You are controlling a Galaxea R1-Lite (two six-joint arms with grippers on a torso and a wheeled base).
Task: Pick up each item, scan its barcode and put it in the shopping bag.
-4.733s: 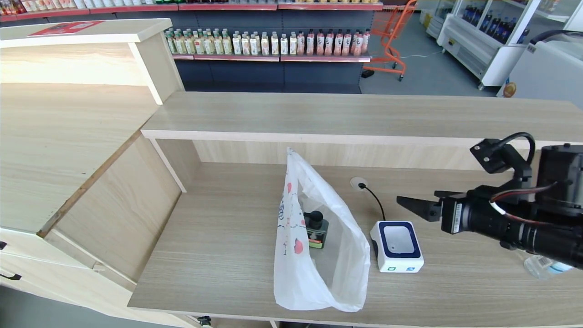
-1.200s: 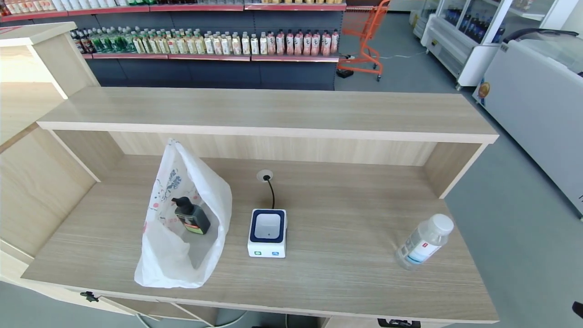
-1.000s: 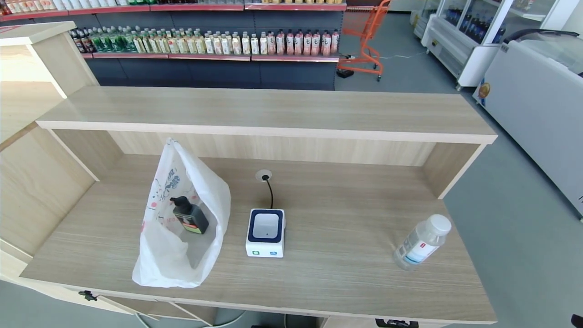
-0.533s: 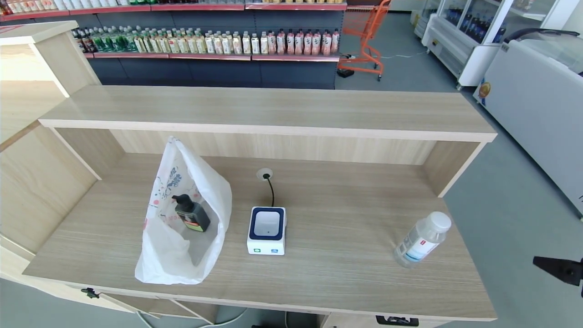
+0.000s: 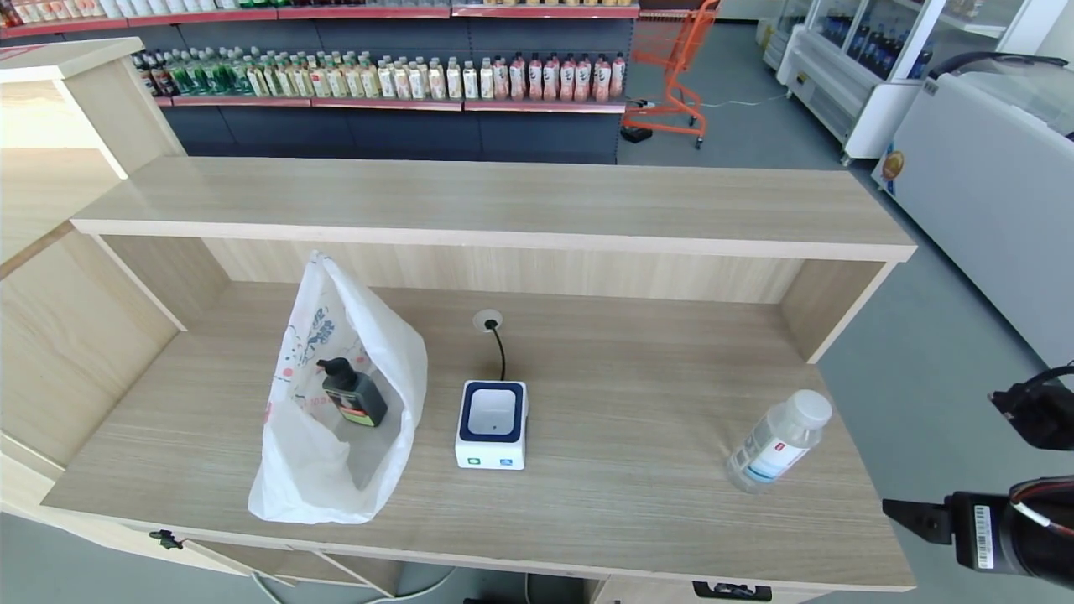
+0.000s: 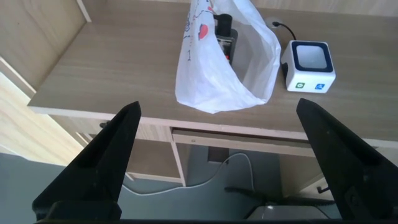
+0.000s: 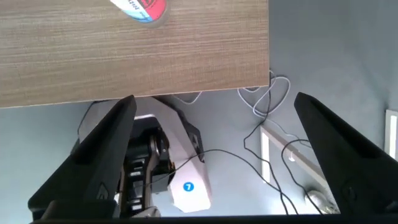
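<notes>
Found left gripper [image 6: 217, 104] spread wide and empty, raised before the wood-grain counter [image 5: 629, 503]. Counted one item apparently done: squat dark pump bottle [image 5: 354, 394], upright inside the thin, crinkled white shopping bag [image 5: 336, 470], mouth gaping. Passed the boxy white scanner [image 5: 492, 424], glassy window up, just beside the bag. Judged one item left: clear round plastic bottle [image 5: 780, 440], white-capped, near the counter's right end. Noted right gripper [image 7: 216, 98] likewise parted, holding nothing, off that corner.

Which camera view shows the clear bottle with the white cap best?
The head view: the clear bottle stands whole on the counter, cap to base. The right wrist view catches just a sliver of its label. The left wrist view faces the shopping bag and scanner.
</notes>
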